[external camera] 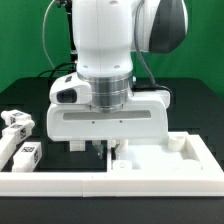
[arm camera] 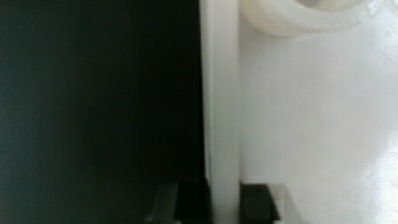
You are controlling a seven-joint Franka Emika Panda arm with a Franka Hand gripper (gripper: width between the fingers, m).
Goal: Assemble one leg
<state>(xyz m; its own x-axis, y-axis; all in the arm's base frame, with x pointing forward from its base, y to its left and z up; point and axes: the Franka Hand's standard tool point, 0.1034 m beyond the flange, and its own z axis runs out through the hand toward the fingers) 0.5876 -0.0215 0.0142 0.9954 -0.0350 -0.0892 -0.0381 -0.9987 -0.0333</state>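
Note:
My gripper [external camera: 107, 150] is down at table level, at the left edge of the large flat white panel [external camera: 165, 165]. In the wrist view the gripper [arm camera: 221, 203] has one dark finger [arm camera: 180, 204] on each side of the panel's thin edge [arm camera: 219, 110], and the white edge fills the narrow gap between them. A round raised corner hole [arm camera: 302, 18] of the panel shows ahead. Three white legs with black-and-white tags lie apart from the gripper at the exterior view's left, two further back [external camera: 14, 120] and one nearer [external camera: 24, 155].
A low white wall [external camera: 60, 186] runs along the front of the table and meets the panel area at the right. A white corner boss [external camera: 178, 144] stands on the panel's far side. A green backdrop is behind the arm.

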